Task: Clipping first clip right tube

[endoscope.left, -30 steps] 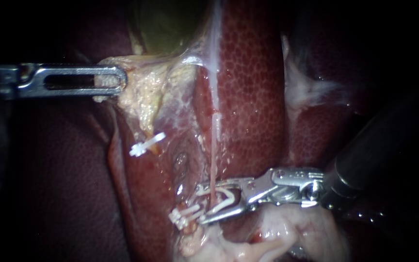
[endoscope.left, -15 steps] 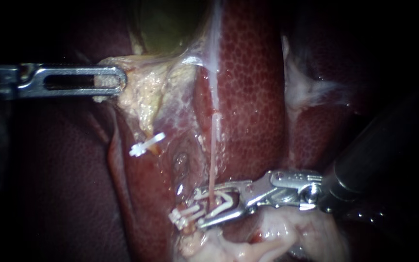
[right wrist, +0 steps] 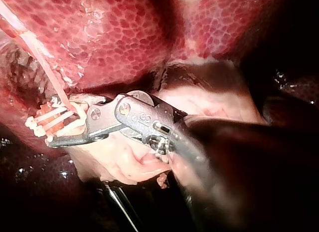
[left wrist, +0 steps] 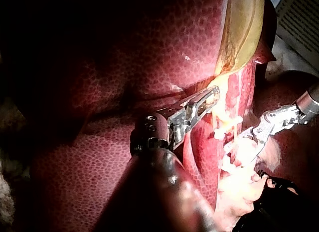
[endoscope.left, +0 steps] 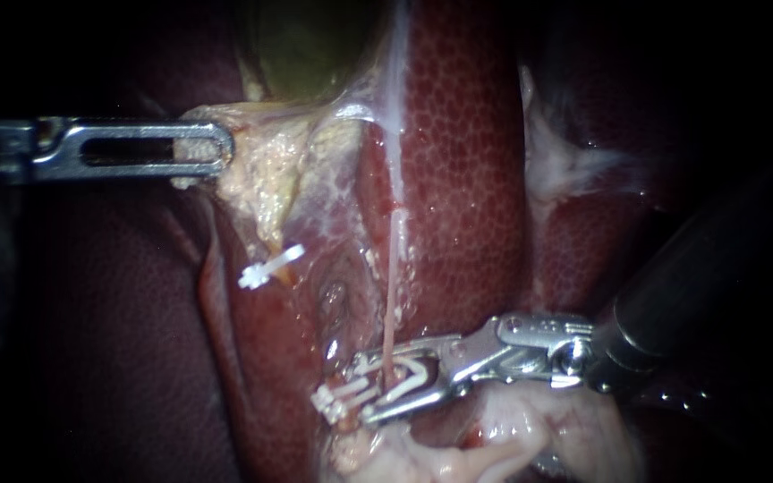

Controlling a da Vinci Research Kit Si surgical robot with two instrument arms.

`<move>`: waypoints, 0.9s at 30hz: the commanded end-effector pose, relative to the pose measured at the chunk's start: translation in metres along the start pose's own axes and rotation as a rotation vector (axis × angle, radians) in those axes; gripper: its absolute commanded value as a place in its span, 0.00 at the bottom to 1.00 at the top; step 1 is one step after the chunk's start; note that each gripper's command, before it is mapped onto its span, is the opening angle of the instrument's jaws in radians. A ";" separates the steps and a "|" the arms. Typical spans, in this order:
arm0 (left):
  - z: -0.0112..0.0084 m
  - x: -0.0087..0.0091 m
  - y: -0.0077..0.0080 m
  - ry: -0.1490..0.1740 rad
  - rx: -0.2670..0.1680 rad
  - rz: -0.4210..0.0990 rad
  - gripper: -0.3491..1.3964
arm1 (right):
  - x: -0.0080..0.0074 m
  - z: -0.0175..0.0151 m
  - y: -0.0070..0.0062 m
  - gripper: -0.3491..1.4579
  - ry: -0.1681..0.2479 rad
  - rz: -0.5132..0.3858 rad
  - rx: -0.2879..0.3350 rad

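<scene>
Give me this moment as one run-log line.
left instrument: jaws shut on pale tissue | right instrument: jaws holding clip | clip: astride right tube, not yet closed

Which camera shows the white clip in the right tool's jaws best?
The right wrist view: the clip sits close up between the right instrument's jaws, astride the tube. The endoscope view shows it smaller; the left wrist view, only glare.

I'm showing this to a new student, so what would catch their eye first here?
First, the right instrument, low in the endoscope view: its jaws hold a white clip around the thin pink tube that runs down the liver. Opposite, the left instrument grips pale tissue below the greenish gallbladder.
</scene>
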 end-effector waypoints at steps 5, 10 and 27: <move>0.0000 0.0000 0.0000 0.000 0.000 0.000 0.00 | 0.0000 0.0000 0.0000 0.34 -0.001 0.024 0.004; 0.0000 0.0000 0.0000 0.000 0.000 0.000 0.00 | 0.0000 0.0000 0.0000 0.28 -0.003 0.044 0.012; -0.0001 0.0000 0.0000 0.000 0.000 0.000 0.00 | -0.0001 -0.0004 -0.0001 0.00 -0.043 0.078 0.049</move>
